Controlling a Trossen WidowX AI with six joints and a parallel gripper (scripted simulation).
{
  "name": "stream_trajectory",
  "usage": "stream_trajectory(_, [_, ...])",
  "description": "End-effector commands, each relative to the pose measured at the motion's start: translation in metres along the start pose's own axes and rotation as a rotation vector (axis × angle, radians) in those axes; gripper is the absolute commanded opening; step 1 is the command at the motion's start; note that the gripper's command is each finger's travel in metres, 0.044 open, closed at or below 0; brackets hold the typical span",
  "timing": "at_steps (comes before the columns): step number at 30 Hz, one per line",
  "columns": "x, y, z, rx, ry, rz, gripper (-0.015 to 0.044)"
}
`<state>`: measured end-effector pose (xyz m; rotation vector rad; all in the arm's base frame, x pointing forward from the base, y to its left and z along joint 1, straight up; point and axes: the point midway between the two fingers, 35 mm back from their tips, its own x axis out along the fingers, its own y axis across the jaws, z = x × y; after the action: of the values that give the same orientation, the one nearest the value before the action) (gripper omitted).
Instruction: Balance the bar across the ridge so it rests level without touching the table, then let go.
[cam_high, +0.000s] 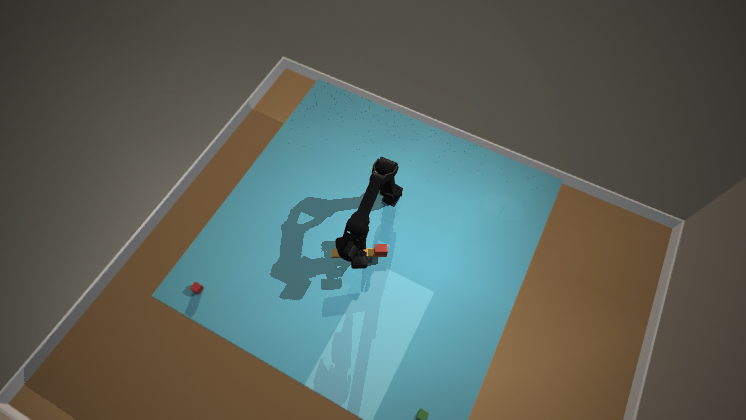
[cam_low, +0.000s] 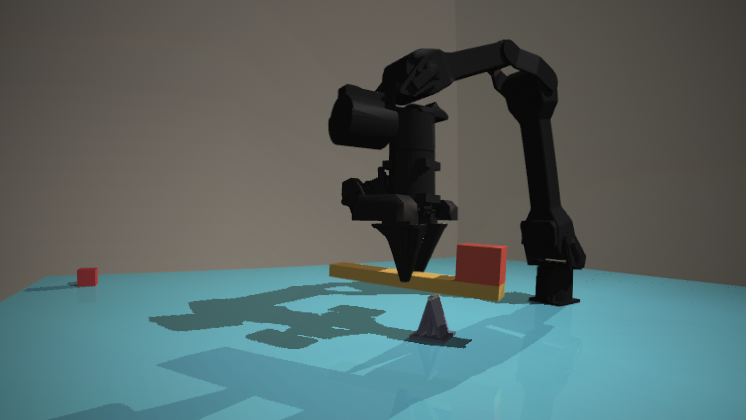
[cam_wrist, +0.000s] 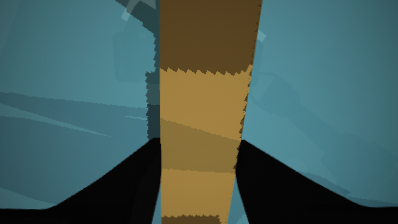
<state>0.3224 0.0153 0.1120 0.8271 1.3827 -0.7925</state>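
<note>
The orange-yellow bar (cam_high: 335, 253) (cam_low: 360, 275) (cam_wrist: 210, 30) is held off the table, with a red block (cam_high: 381, 250) (cam_low: 480, 263) on its right end. It slopes slightly down toward the block in the exterior view. My gripper (cam_low: 412, 276) (cam_wrist: 198, 147) points down and is shut on the bar, a finger on each side. The grey ridge (cam_low: 433, 318) stands on the table under the bar, between the fingers and the red block. Its tip is very close to the bar's underside; I cannot tell whether they touch. The ridge is hidden in the top view and out of the wrist view.
A small red cube (cam_high: 196, 288) (cam_low: 87, 277) sits far off to the left on the blue table surface (cam_high: 459, 234) (cam_low: 130, 313). A green cube (cam_high: 422, 414) is at the bottom edge of the top view. My arm's base stands behind the bar's red-block end.
</note>
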Motion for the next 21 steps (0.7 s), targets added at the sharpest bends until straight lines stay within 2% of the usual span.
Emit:
stream_trajectory(1, [0.0012,-0.0006,0.0,0.001,-0.001,-0.003,0.0])
stream_trajectory(21, [0.0029,-0.0006,-0.0001,0.001,-0.001,-0.003,0.0])
